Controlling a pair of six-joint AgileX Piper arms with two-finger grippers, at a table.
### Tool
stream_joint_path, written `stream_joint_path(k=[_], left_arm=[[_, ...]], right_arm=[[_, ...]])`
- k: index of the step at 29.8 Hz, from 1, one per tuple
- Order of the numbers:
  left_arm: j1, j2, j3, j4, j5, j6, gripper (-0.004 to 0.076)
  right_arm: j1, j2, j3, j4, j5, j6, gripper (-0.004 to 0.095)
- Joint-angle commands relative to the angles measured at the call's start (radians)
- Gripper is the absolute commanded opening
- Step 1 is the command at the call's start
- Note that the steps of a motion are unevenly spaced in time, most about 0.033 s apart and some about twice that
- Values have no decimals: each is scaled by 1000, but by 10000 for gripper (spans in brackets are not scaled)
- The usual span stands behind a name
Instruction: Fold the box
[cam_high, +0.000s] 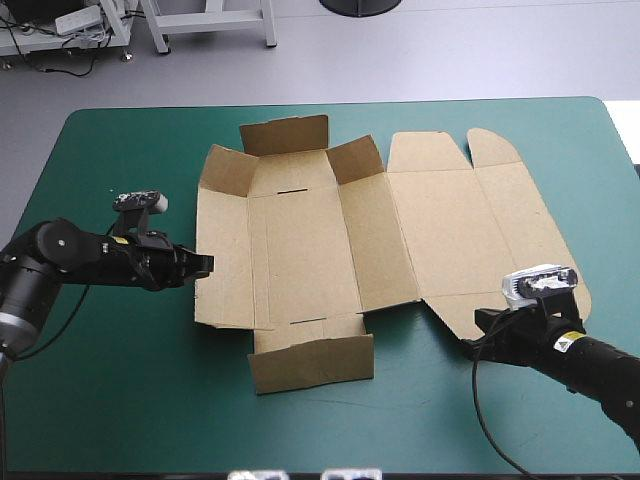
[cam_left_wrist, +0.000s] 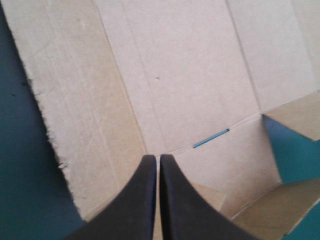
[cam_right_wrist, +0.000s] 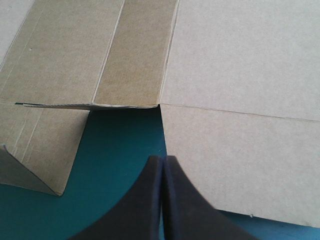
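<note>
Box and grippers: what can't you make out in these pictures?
High view: whether the left gripper touches the box is too small to tell.
High view: the right gripper is mostly hidden under its own wrist.
Left wrist view: its fingers cover the board beneath them.
Right wrist view: most of the box is cut off.

The left arm (cam_high: 60, 255) is black with a silver-grey section, built of rounded, drum-like joint housings with a smooth, slightly glossy shell. A small yellow label (cam_high: 119, 240) sits on the link behind the left fingers (cam_left_wrist: 142, 200). The right arm (cam_high: 605, 368) is likewise black, a thick round tube, with its own yellow sticker (cam_high: 568, 343) just behind the right fingers (cam_right_wrist: 150, 200). Both pairs of fingers are matte black, broad at the base and curving like fins to a narrow tip. Their faces have a fine, foam-like grain, and a thin seam shows where they meet.
</note>
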Motion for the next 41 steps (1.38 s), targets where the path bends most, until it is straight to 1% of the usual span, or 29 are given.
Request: stream_joint_path(k=[1,3,4,7,9,11,14,16,18,19,23,25,30,36,41], left_arm=[[139,11,-39,-230,75,135,15],[201,13,-39,-277,126,171,15],[223,15,-39,-281,133,189,15],[225,15,-39,-224,148,201,17],[225,15,-27,-201,149,201,42],[225,15,-9,-192,151,197,115],[225,15,31,-132,134,152,267],[225,15,70,-112,95,141,377],[225,15,106,-120,74,141,441],[225,15,123,-122,64,146,456],[225,18,174,-141,6,183,460],[225,26,182,-163,2,201,460],[225,97,182,-252,4,278,460],[225,180,182,-262,2,304,459],[225,227,182,-349,24,383,459]], right_arm=[[2,1,-35,25,-35,-1,-24],[2,1,-35,25,-33,-1,-24],[2,1,-35,25,-33,-1,-24],[2,1,-35,27,-27,-1,-24],[2,1,-35,27,-17,-1,-24],[2,1,-35,27,-10,-1,-24],[2,1,-35,27,-3,-1,-24],[2,1,-35,27,-1,-1,-24],[2,1,-35,27,-1,-1,-24],[2,1,-35,27,-1,-1,-24],[2,1,-35,31,0,-1,-24],[2,1,-35,32,3,-1,-24],[2,1,-35,34,10,-1,-24],[2,1,-35,34,36,-1,-24],[2,1,-35,34,42,6,-24]])
